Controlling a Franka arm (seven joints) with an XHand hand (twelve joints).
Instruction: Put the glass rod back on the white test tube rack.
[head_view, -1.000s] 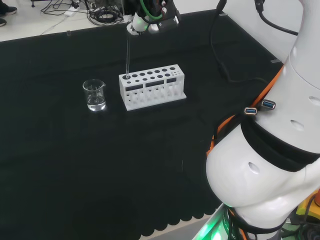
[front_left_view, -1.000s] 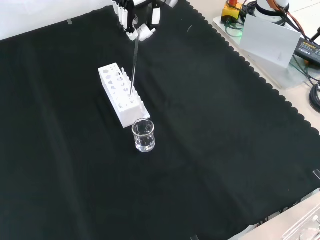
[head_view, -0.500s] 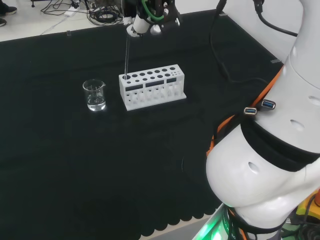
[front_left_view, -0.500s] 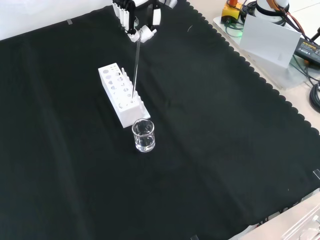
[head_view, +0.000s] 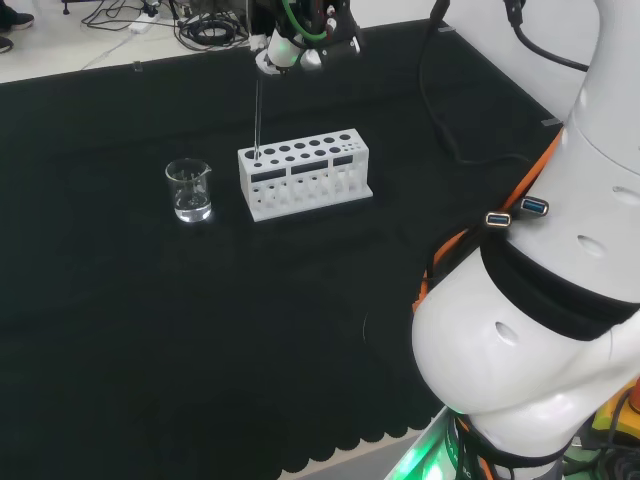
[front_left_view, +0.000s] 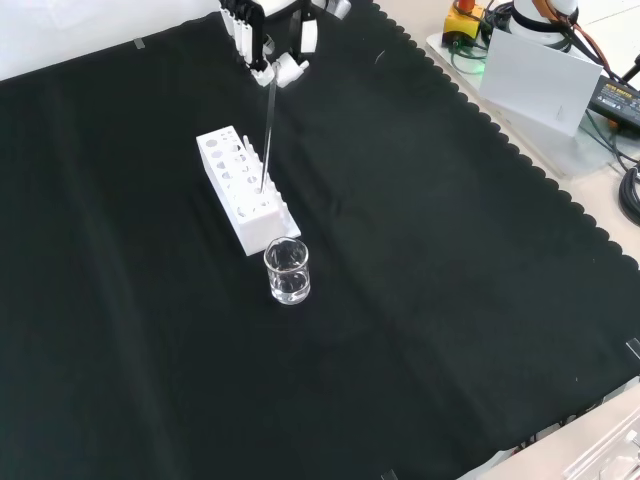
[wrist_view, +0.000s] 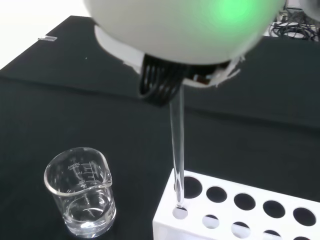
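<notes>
Glass rod (wrist_view: 177, 150): it is hanging almost upright from the hand, its lower tip sitting at the mouth of a corner hole of the rack, low in the wrist view; in the head view (head_view: 257, 118) it is a thin pale line in the upper left, running down from the hand to the rack's left end.

Beaker (front_left_view: 287, 271): nearest of the three in the front view, it is standing just beside the rack's near end, with a little clear liquid at the bottom.

Rack (front_left_view: 240, 188): the white block is sitting left of centre in the front view, just behind the beaker, rows of round holes on top; I cannot tell how far down the tip is already sitting.

Hand (front_left_view: 268, 40): farthest off, at the top edge of the front view, it is pinching the rod's upper end between curled fingers.

Risk, tip off the hole: if the tip is resting on the rim instead of inside, I think a push downward is going to bend or snap the rod, or shove the rack along the cloth.

Risk, early release: I judge that letting go while the rod is leaning is going to tip it toward the beaker.

Risk, tilt: any sideways drift of the hand is likely levering the light rack up on one edge.
</notes>
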